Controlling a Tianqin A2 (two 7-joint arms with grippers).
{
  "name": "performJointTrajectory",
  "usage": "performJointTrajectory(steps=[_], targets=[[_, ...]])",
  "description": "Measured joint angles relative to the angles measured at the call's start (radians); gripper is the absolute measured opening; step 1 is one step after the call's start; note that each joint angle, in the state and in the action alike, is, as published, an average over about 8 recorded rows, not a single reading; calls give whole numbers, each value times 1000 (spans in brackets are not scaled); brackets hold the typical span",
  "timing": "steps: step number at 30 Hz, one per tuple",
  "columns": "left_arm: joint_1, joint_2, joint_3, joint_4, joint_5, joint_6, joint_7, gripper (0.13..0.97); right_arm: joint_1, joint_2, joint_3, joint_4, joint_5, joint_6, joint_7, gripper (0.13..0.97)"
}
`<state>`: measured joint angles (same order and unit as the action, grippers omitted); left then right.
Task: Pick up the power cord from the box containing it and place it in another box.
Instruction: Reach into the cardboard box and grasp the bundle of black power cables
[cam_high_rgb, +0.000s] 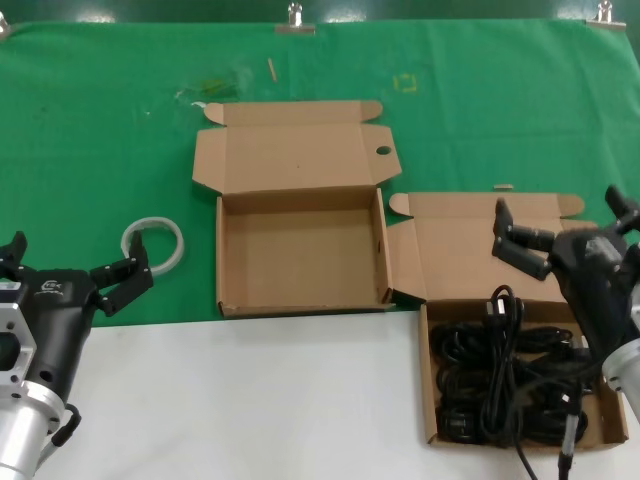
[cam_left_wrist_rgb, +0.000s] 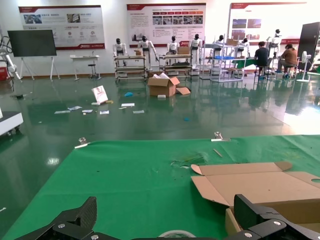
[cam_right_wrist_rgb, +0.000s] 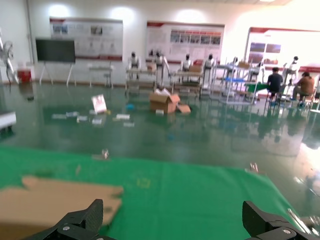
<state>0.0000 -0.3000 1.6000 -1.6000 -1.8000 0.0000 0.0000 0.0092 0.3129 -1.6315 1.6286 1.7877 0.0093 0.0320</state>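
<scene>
**Setting: robotics demo hall / lab floor**

Through my wrist cameras I see a large hall with a glossy green floor (cam_left_wrist_rgb: 150, 120). White humanoid robots (cam_left_wrist_rgb: 119, 49) stand in a row before red-and-white wall posters (cam_left_wrist_rgb: 167, 22). Seated people (cam_left_wrist_rgb: 289, 55) work at metal racks (cam_left_wrist_rgb: 225, 62). An open brown cardboard carton (cam_left_wrist_rgb: 162, 86) sits mid-floor. My bench wears clipped green cloth (cam_high_rgb: 100, 120).

Bright, even overhead light in the head view, soft short shadows inside the empty cardboard box (cam_high_rgb: 300, 255), black cords (cam_high_rgb: 510, 385) a dark, detail-poor mass, glossy hall floor (cam_left_wrist_rgb: 150, 120) mirroring ceiling lamps, right wrist view hazy, cardboard flap (cam_right_wrist_rgb: 55, 200) blurred, window glare washing its far side.
</scene>
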Motion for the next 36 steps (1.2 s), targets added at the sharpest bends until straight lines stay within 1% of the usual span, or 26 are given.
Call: performJointTrajectory(steps=[4,9,11,17,22,30,36], targets=[[0,0,0,0,0,0,0,966,-25,37,-62,55,82,71,-1,965],[0,0,0,0,0,0,0,966,-92,58,-136,94,201,156,10,965],[0,0,0,0,0,0,0,935,-122,55,-150,92,232,173,20,965],[0,0,0,0,0,0,0,844,-175,55,-173,62,284,196,39,965],[0,0,0,0,0,0,0,844,-178,67,-191,21,320,206,44,965],[0,0,0,0,0,0,0,844,-150,71,-220,-64,355,197,55,965],[0,0,0,0,0,0,0,567,-131,70,-228,-109,360,176,66,965]])
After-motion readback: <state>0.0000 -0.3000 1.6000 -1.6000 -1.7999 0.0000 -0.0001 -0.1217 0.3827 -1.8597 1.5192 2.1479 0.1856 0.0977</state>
